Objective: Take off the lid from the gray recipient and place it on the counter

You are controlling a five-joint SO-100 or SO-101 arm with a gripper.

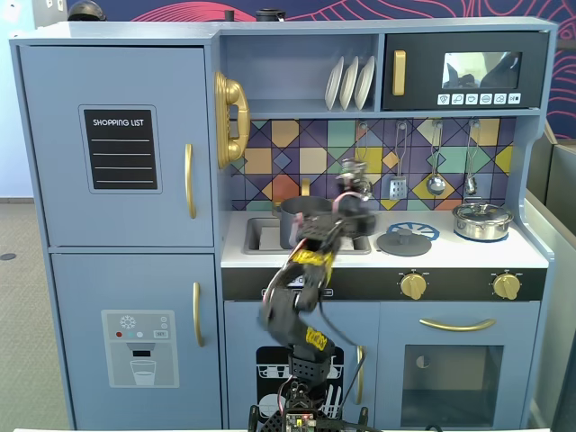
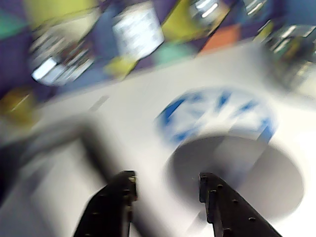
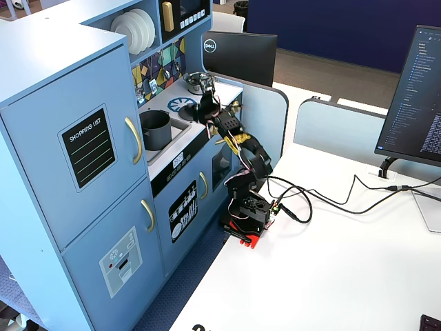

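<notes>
The dark gray lid lies flat on the white counter, partly over the printed blue burner. The gray recipient stands uncovered in the sink basin; it also shows in a fixed view. My gripper hovers over the counter between the recipient and the lid. In the blurred wrist view the gripper is open and empty, and the lid lies just ahead on the right, by the right finger. The burner shows beyond it.
A shiny silver pot with a lid stands at the counter's right end. Utensils hang on the tiled back wall. The sink basin is left of the arm. Plates stand on the shelf above.
</notes>
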